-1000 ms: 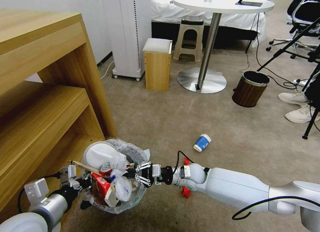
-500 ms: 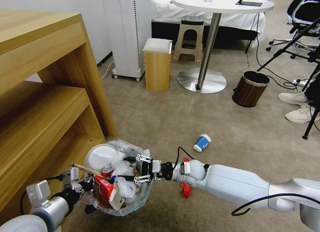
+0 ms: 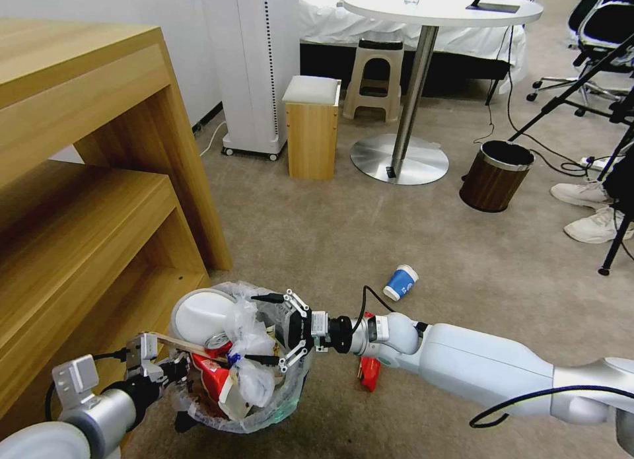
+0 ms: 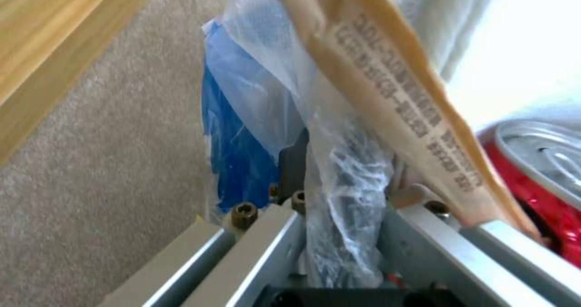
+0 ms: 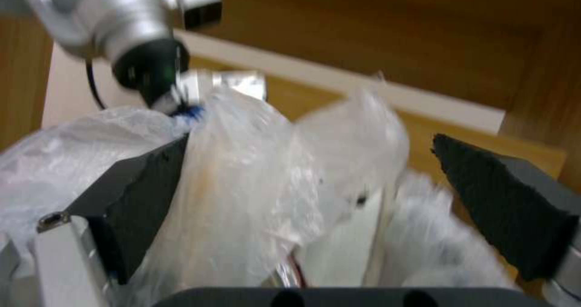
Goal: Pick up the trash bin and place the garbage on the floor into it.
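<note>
This looks like a bedroom or hotel room that people also use for testing. A bed (image 3: 343, 20) with white sheets stands at the back, with a round white desk (image 3: 442, 8) and a plastic stool (image 3: 375, 76) before it. Soft beige carpet (image 3: 343, 234) covers the floor. A wooden shelf (image 3: 86, 181), a brown bin (image 3: 495, 175), and black stands (image 3: 581, 82) with cables stand around.

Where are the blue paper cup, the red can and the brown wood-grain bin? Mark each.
Blue paper cup (image 3: 400, 282), head view, its side wall.
Red can (image 4: 544, 170), left wrist view, its silver top.
Brown wood-grain bin (image 3: 487, 185), head view, its wooden side.
</note>
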Robot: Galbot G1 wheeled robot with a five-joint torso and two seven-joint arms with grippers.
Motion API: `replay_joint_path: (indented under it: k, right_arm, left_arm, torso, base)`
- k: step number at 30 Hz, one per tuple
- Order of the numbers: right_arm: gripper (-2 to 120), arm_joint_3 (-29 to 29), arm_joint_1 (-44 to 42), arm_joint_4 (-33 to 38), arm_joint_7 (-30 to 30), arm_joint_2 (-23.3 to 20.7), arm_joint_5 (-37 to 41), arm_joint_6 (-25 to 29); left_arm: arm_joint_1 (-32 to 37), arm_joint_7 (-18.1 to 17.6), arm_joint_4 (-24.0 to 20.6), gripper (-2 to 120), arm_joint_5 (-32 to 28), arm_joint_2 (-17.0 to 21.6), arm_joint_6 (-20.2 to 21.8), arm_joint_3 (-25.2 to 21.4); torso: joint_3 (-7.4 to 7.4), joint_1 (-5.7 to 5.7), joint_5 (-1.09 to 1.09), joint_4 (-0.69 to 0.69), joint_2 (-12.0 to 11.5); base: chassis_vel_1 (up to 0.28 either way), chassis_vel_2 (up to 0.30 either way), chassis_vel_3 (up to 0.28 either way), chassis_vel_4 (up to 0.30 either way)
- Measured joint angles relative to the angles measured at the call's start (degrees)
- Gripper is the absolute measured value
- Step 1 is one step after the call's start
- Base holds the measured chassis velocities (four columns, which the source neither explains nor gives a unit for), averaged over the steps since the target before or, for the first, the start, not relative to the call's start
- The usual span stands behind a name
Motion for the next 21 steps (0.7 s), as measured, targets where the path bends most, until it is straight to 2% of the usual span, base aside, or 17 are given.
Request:
replay_joint_path:
  k: [14, 21]
  right_arm:
    - [100, 5.31, -3.39, 3.28, 0.2, -3.19, 0.28, -0.23]
    - [100, 9.93, -6.67, 4.08, 0.29, -5.48, -0.07, -0.18]
  left_arm:
    - [0.38, -5.92, -0.68, 0, -8.65, 0.5, 1.03, 0.35]
    - [0.49, -9.95, -1.41, 0, -13.3, 2.29, 2.15, -0.57]
  torso:
    - [0.0, 0.0, 0.0, 0.0, 0.0]
    - [0.0, 0.0, 0.0, 0.0, 0.0]
  base:
    - [0.0, 0.0, 0.0, 0.0]
    - [0.0, 0.0, 0.0, 0.0]
